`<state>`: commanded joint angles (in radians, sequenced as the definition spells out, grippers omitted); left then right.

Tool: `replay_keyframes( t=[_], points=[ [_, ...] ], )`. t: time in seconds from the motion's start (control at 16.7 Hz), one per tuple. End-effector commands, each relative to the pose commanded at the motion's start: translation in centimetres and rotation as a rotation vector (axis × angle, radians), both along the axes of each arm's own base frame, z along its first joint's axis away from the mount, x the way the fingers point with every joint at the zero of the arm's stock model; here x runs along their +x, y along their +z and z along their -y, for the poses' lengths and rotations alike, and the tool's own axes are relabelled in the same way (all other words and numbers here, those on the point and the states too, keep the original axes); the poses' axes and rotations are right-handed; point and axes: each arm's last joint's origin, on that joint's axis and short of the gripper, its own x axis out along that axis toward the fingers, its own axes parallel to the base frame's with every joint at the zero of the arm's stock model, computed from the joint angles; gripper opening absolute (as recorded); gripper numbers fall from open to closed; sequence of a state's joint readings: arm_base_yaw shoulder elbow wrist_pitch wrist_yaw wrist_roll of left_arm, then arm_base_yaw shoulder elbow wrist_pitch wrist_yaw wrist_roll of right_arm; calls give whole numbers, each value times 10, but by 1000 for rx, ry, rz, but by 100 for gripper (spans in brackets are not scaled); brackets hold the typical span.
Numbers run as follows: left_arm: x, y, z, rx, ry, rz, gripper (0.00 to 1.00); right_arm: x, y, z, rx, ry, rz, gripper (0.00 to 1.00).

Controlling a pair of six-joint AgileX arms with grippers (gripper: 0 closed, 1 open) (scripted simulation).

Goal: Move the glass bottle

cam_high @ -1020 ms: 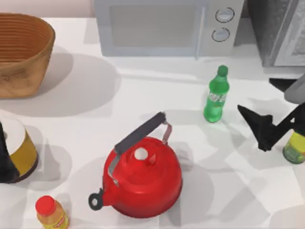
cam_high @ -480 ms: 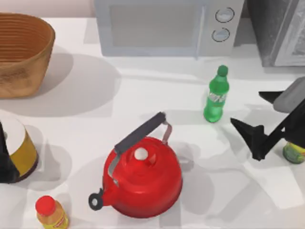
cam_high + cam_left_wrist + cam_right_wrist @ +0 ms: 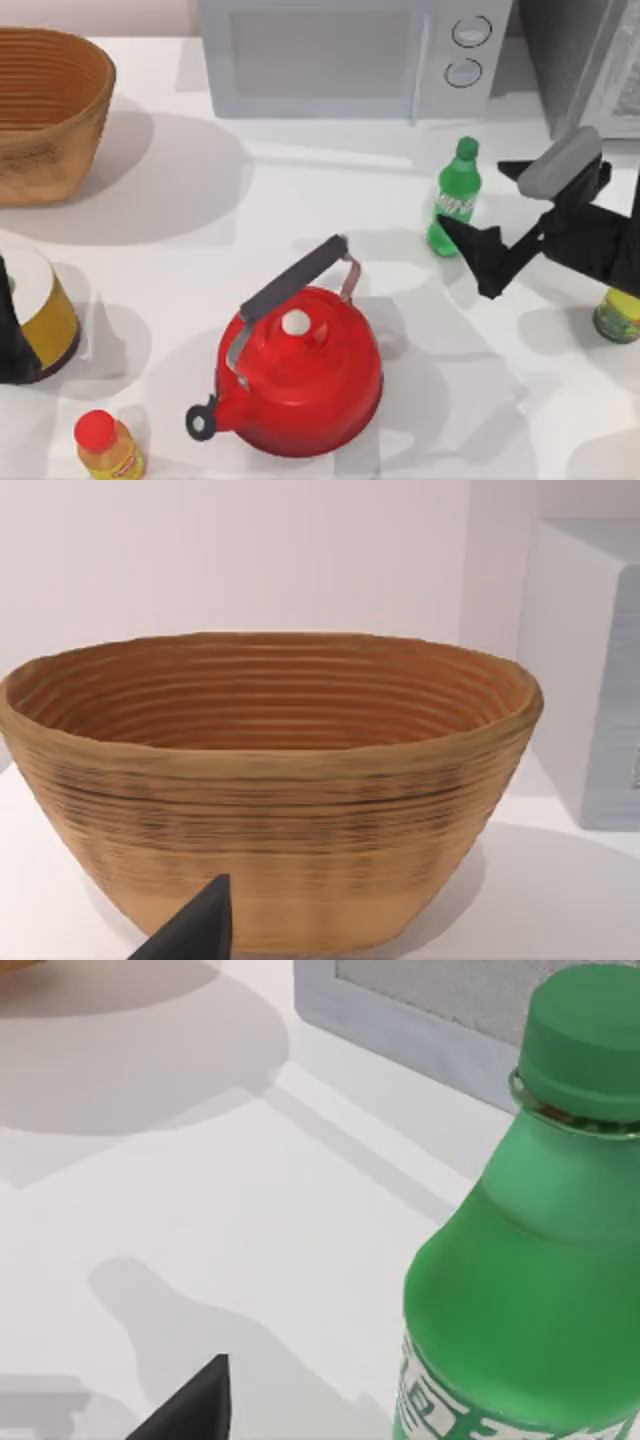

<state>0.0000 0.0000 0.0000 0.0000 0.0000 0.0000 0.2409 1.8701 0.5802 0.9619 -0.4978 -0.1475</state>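
Green glass bottle [image 3: 455, 200] stands upright on the white table [image 3: 300, 210], toward the right side, in front of the microwave [image 3: 345, 55]. It has a green screw cap and a pale label band round its middle. My right claw [image 3: 495, 210] is just beside it, on its right, with the fingers spread wide apart and nothing held between them. One dark fingertip [image 3: 470, 245] reaches in near the bottle's base, and the other finger sits farther back, level with its upper half. I cannot tell whether the near fingertip touches the glass. In my right wrist view the bottle [image 3: 530, 1260] looms close, cap and shoulder in plain sight, with one black fingertip [image 3: 190, 1405] off to the side, apart from it.

Nearer the middle of the table sits a red kettle [image 3: 300, 375] with a dark handle. A small orange bottle with a red cap [image 3: 105, 445] stands at the near left. A short jar with a yellow label [image 3: 618, 315] stands at the right edge, partly behind my right arm. A woven basket [image 3: 50, 110] sits at the far left.

My left arm is parked at the left edge of the table; its wrist view faces the basket [image 3: 270, 780], with one dark fingertip [image 3: 195, 930] of my left claw in front of it.
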Motion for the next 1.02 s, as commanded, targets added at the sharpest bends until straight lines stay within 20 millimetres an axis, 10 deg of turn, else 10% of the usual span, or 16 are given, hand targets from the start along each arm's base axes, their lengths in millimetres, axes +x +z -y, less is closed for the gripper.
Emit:
replay_keyframes(
  t=[0.66,1.02],
  points=[
    [0,0,0,0,0,0,100,33,-30,-30,-8,-3,-2,100],
    [0,0,0,0,0,0,100,33,-30,-30,-8,-3,-2,55]
  ],
)
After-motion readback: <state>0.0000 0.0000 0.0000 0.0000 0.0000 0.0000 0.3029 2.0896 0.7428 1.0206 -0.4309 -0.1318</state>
